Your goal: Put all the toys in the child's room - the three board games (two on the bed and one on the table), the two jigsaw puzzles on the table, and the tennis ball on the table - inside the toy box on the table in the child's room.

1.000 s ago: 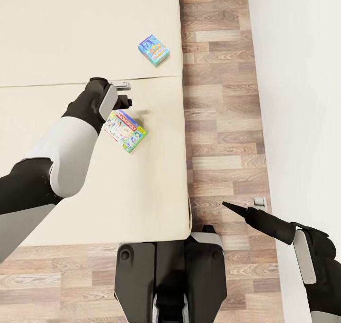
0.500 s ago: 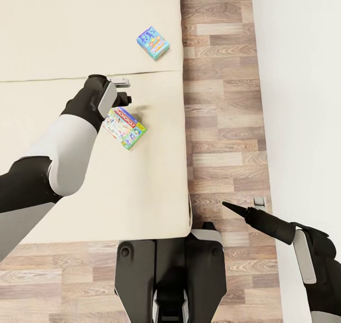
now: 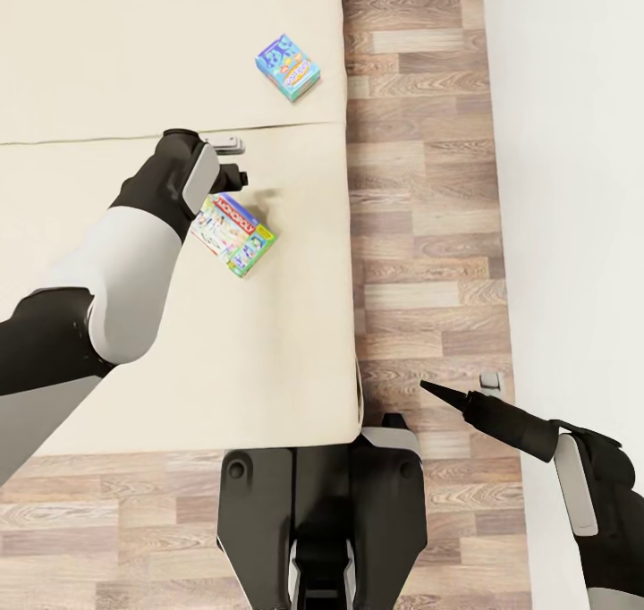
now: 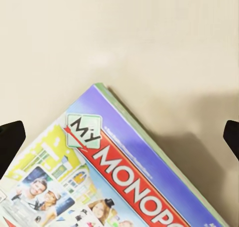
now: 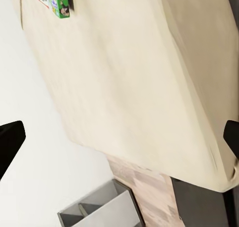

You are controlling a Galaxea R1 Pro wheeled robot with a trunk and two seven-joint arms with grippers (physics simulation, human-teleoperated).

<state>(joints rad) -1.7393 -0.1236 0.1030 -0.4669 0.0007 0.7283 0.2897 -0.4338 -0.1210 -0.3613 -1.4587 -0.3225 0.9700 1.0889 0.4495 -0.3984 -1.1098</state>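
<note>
We have the left gripper (image 4: 119,134) over the bed (image 3: 134,46), spread wide and gripping nothing; in the left wrist view its two dark fingertips (image 4: 11,137) sit at the far edges with the Monopoly box (image 3: 233,234) between and below them. The box lies flat on the mattress, turned at an angle, near the bed's right edge. The blue game box (image 3: 288,67) lies further up the bed, well apart.

Risks as we judge them: the box sits diagonal to the fingers, so closing now could catch a corner and spin it or squeeze it out. Flat box on soft mattress means fingers may dig in or slide over the lid. A push could shove it toward the floor (image 3: 420,190).

Right gripper (image 3: 434,388) hangs over the floor beside the bed, fingers look together in the head view but apart in its wrist view, so we cannot tell; holds nothing visible.
</note>
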